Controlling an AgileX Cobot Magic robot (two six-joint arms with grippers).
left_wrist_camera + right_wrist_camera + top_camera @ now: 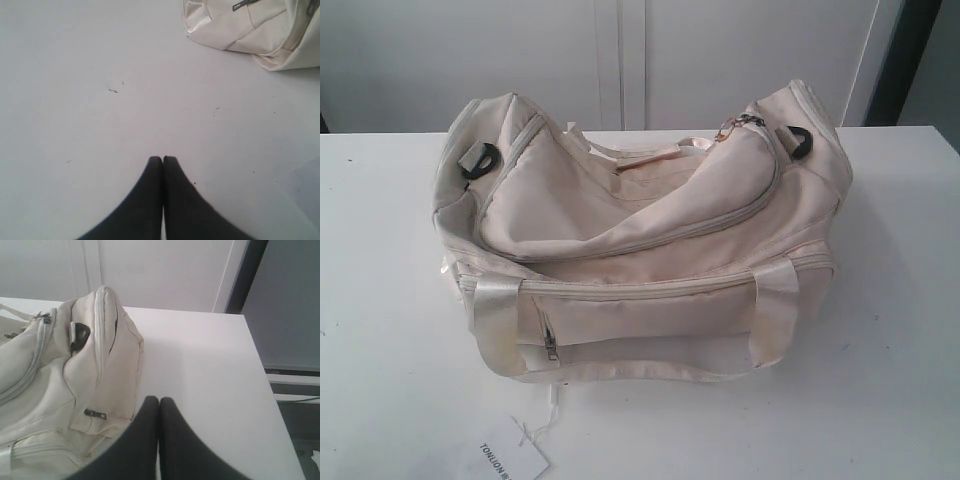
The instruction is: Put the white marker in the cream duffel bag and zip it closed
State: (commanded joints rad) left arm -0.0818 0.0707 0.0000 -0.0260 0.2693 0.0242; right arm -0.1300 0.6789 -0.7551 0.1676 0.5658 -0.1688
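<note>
The cream duffel bag (pixel 640 235) lies slumped in the middle of the white table, its curved top zip run up to the gold pull (pixel 728 128) near the right end. The white marker is out of view. My left gripper (pixel 162 159) is shut with nothing in it, over bare table, and a corner of the bag (pixel 250 30) lies ahead of it. My right gripper (pixel 159 400) is shut and empty too, well back from the bag's end panel (pixel 100 365). Neither arm shows in the exterior view.
A white paper tag (pixel 512 460) on a string lies at the table's front edge, below the bag. The table's right edge (pixel 265 380) drops off beside my right gripper. White cabinet doors (pixel 620 60) stand behind the table.
</note>
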